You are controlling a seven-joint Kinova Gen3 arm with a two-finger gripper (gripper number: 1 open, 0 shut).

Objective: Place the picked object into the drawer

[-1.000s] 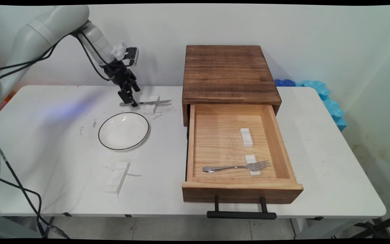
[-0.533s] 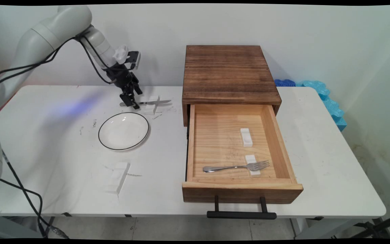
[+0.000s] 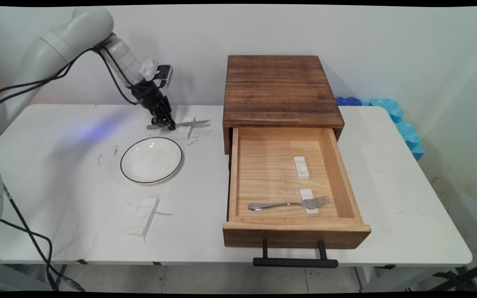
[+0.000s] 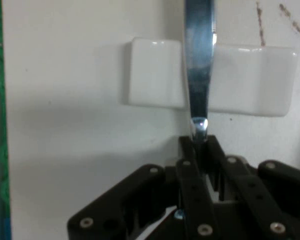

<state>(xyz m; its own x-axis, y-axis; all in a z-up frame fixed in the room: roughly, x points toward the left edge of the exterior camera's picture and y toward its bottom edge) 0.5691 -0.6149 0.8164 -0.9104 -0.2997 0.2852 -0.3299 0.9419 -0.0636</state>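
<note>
The black two-finger gripper (image 3: 165, 123) is down at the far left part of the white table (image 3: 56, 174), its fingers closed on the handle of a slim silver table knife (image 3: 189, 123). In the hand view the two fingers (image 4: 192, 165) are pinched together round the knife (image 4: 199, 75) handle, with no gap left beside the metal.

The knife lies roughly level, its long axis running left to right along the table's far side. The handle end is at the left, inside the grip, and the blade points right toward the dark brown wooden cabinet (image 3: 282, 89). Partway along, the knife crosses a small white ceramic rest (image 3: 185, 128); in the hand view it runs across the middle of that rest (image 4: 155, 72) and on past it. Whether the blade touches the rest or hangs just above it cannot be told.

Just nearer than the gripper is a round white plate with a thin black rim (image 3: 151, 160). A second white rest (image 3: 143, 215) lies on the table nearer still. To the right, the cabinet's pale wooden drawer (image 3: 232, 182) stands pulled open, holding a silver fork (image 3: 290, 203) laid over one of two small white rests (image 3: 301, 167).
</note>
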